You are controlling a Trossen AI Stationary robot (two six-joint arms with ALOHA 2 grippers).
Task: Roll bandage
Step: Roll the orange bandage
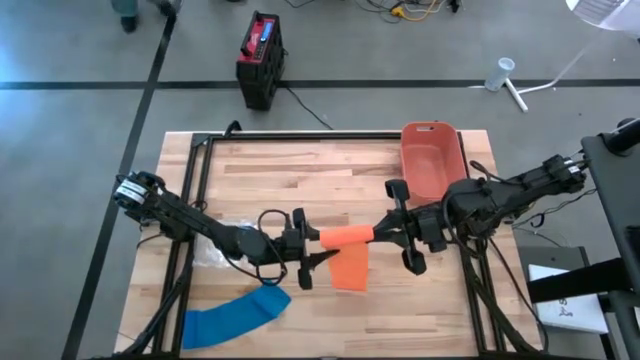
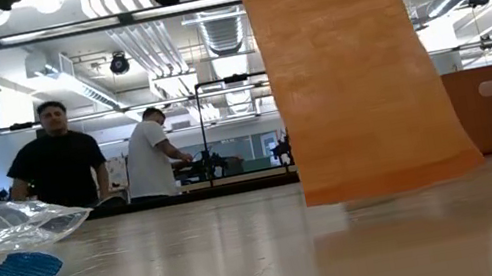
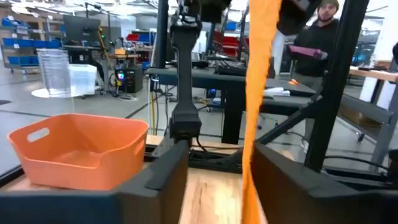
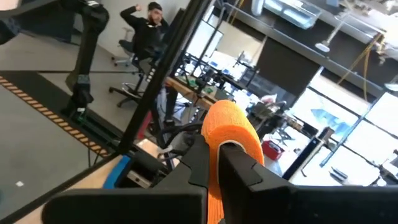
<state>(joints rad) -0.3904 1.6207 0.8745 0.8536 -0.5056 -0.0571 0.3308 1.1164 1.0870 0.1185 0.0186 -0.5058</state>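
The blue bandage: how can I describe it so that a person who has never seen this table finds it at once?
Start at the wooden table and go to its front edge on the left arm's side. The blue bandage lies flat there as a curved strip, beside a clear plastic bag. The orange bandage, by contrast, hangs between the grippers.

I see a soft cloth orange bandage (image 1: pixel 349 266), a smooth wooden table (image 1: pixel 420 300) and a shiny plastic bin (image 1: pixel 430 160).

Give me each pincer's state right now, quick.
Left pincer: beside the hanging orange fabric bandage strip; partly open and closing.
Right pincer: shut on the rolled end of the orange bandage.
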